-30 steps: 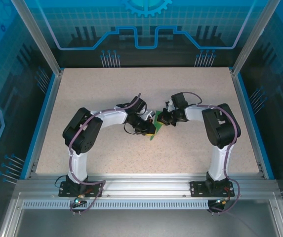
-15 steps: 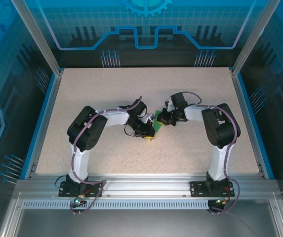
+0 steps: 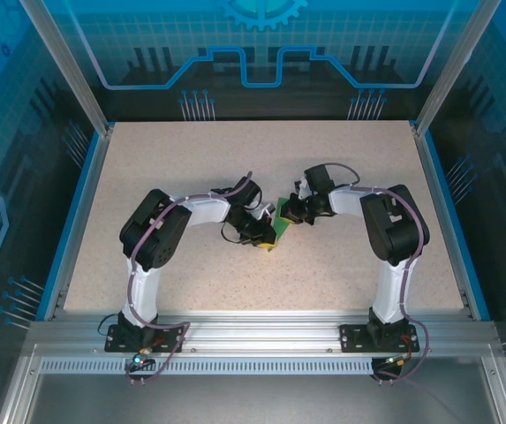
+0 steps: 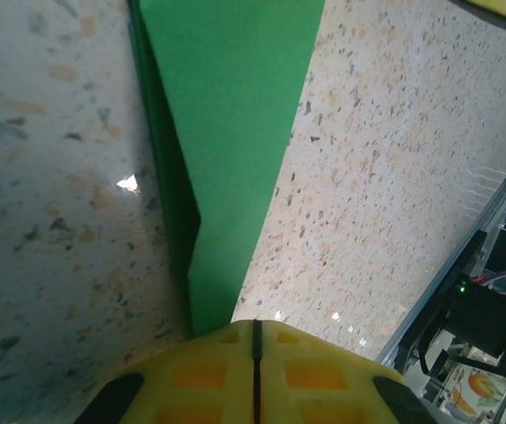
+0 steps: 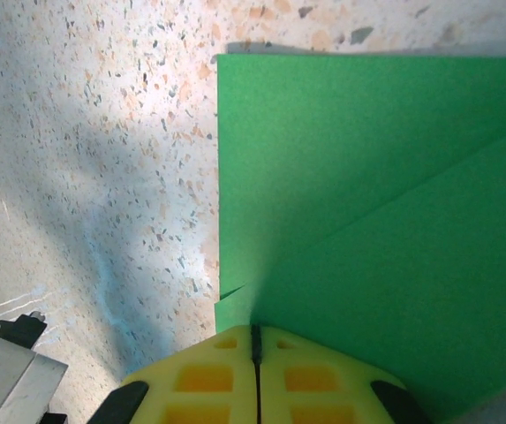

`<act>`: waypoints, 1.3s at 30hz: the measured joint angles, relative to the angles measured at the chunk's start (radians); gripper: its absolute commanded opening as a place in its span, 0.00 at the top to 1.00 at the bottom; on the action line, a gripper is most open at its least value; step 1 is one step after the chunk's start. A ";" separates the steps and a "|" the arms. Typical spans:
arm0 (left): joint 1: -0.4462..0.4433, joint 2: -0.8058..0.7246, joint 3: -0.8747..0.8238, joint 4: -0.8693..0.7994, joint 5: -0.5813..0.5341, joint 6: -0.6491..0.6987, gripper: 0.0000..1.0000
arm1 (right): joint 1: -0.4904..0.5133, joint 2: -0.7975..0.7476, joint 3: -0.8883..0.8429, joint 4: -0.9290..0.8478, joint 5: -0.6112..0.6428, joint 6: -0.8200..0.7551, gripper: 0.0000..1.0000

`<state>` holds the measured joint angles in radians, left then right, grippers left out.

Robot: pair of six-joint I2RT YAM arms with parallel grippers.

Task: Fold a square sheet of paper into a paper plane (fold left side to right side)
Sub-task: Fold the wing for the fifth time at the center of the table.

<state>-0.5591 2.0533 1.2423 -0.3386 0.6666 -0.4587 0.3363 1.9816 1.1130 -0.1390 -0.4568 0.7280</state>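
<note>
Speckled table [image 3: 341,265], arms [image 3: 201,207] bent inward over paper [image 4: 235,106]

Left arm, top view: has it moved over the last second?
Yes. The left arm swung its elbow right, away from the table's blue left rim.

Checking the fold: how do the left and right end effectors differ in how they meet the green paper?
The left end effector meets a narrow, tapering folded strip of the paper; the right end effector meets a broad flat area with a diagonal crease. From above, the left sits nearer the bases, the right farther. Both are shut, tips at the paper.
</note>
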 measured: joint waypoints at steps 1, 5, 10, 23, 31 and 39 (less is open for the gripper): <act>0.000 0.003 0.000 0.001 0.000 -0.003 0.92 | 0.002 0.000 0.002 -0.002 0.001 -0.002 0.94; 0.000 0.011 0.000 0.003 0.003 -0.006 0.92 | 0.003 0.001 0.006 -0.010 0.005 -0.003 0.94; 0.001 0.016 0.000 0.005 0.012 -0.006 0.92 | 0.003 0.001 0.007 -0.013 0.006 -0.006 0.94; -0.002 0.046 0.040 -0.036 0.038 0.013 0.90 | 0.003 0.001 0.008 -0.017 0.008 -0.007 0.94; -0.011 0.044 0.046 -0.064 0.017 0.067 0.90 | 0.001 0.001 0.008 -0.018 0.007 -0.011 0.94; -0.049 -0.004 0.010 -0.106 -0.051 0.100 0.91 | -0.003 0.001 0.008 -0.024 0.003 -0.014 0.94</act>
<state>-0.6083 2.0491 1.2518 -0.4446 0.6151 -0.3588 0.3336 1.9827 1.1213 -0.1631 -0.4541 0.7139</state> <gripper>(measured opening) 0.090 0.067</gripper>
